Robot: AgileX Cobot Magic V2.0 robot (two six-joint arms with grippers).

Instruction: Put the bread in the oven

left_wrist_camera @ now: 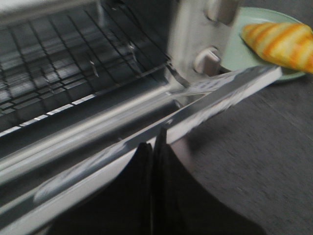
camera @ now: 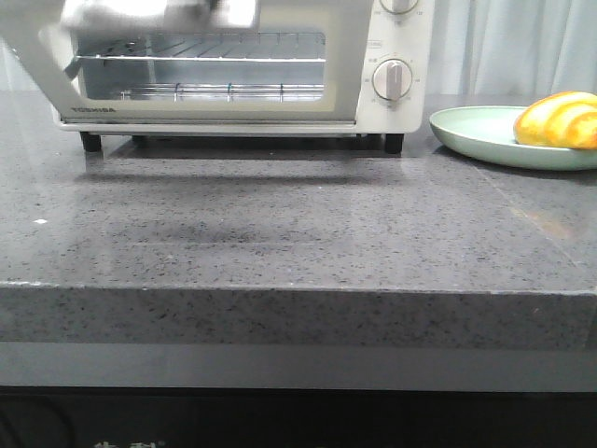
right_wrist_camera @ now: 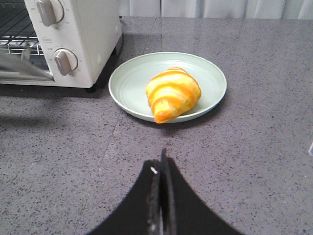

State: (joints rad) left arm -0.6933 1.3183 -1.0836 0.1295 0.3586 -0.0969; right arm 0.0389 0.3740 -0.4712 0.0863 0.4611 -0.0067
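Note:
The bread (camera: 560,119) is a golden striped croissant lying on a pale green plate (camera: 466,135) to the right of the white Toshiba oven (camera: 420,103). The oven door (camera: 205,119) hangs partly open and the wire rack (camera: 201,58) shows inside. In the left wrist view my left gripper (left_wrist_camera: 155,139) is shut, its tips at the upper edge of the door (left_wrist_camera: 220,93), with the rack (left_wrist_camera: 49,58) behind it and the bread (left_wrist_camera: 281,41) beyond. My right gripper (right_wrist_camera: 161,156) is shut and empty above the counter, in front of the bread (right_wrist_camera: 172,94) and plate (right_wrist_camera: 127,83).
The oven's knobs (camera: 392,79) are on its right panel, close to the plate. The oven stands on black feet (camera: 394,143) at the back of a grey speckled counter (camera: 280,233). A pale curtain hangs behind the plate.

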